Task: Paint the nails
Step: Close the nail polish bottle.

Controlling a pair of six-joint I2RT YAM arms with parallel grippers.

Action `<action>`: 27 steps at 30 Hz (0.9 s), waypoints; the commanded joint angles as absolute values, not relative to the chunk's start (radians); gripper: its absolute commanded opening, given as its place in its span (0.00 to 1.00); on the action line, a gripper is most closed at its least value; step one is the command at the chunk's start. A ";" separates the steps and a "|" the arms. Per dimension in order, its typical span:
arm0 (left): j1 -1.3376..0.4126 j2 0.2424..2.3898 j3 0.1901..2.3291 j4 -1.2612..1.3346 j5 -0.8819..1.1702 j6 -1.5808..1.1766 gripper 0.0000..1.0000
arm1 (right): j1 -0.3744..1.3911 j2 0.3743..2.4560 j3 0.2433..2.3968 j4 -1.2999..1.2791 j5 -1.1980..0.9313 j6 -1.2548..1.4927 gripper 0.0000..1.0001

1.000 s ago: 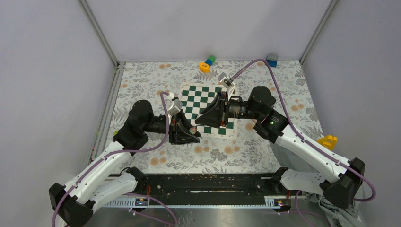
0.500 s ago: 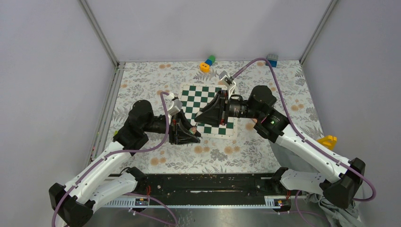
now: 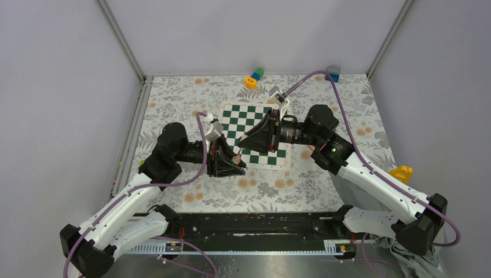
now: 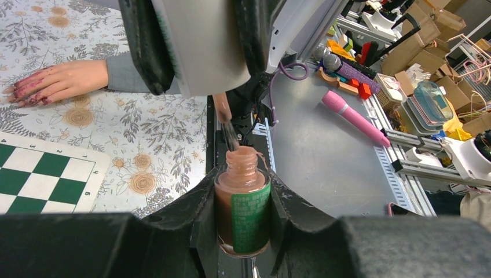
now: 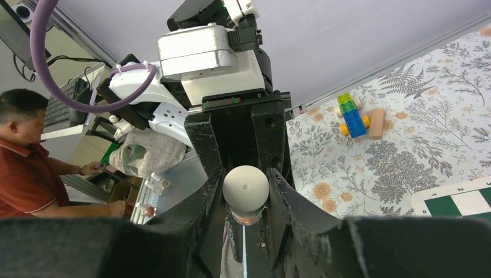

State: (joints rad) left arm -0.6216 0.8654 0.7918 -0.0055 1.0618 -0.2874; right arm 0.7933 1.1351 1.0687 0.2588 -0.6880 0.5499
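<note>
While left claw (image 4: 242, 194) clamps polish bottle (image 4: 243, 217), right claw (image 5: 246, 182) grips white cap (image 5: 246, 188), brush tip (image 4: 230, 134) at bottle mouth; hand (image 4: 61, 81), nails (image 4: 22, 96), flat on counter (image 4: 150, 124).

Green-and-white checkered chessboard (image 3: 246, 119) sits mid-table on the floral-print tablecloth (image 3: 173, 110); I've got the left gripper (image 3: 233, 161) at its near-left corner and the right gripper (image 3: 257, 139) over its near-right part, facing each other. The small glass nail-polish bottle w/ green label (image 4: 243, 208) is betw. the left fingers, w/ the thin brush (image 4: 227, 121) from the right gripper's round white cap (image 5: 246, 186) at the bottle mouth. The light-skinned hand in a grey sleeve (image 4: 58, 81) lies flat on the cloth right of the board, reddish-pink nails (image 4: 23, 95) toward it.
</note>
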 commanded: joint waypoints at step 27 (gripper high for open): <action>-0.629 0.833 0.821 0.048 1.038 -0.279 0.00 | 0.813 1.094 1.094 0.279 -0.689 0.564 0.00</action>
State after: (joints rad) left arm -0.6231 0.8333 0.7918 -0.0051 1.0344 -0.2855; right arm 0.7937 1.1000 1.0687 0.2230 -0.6720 0.5549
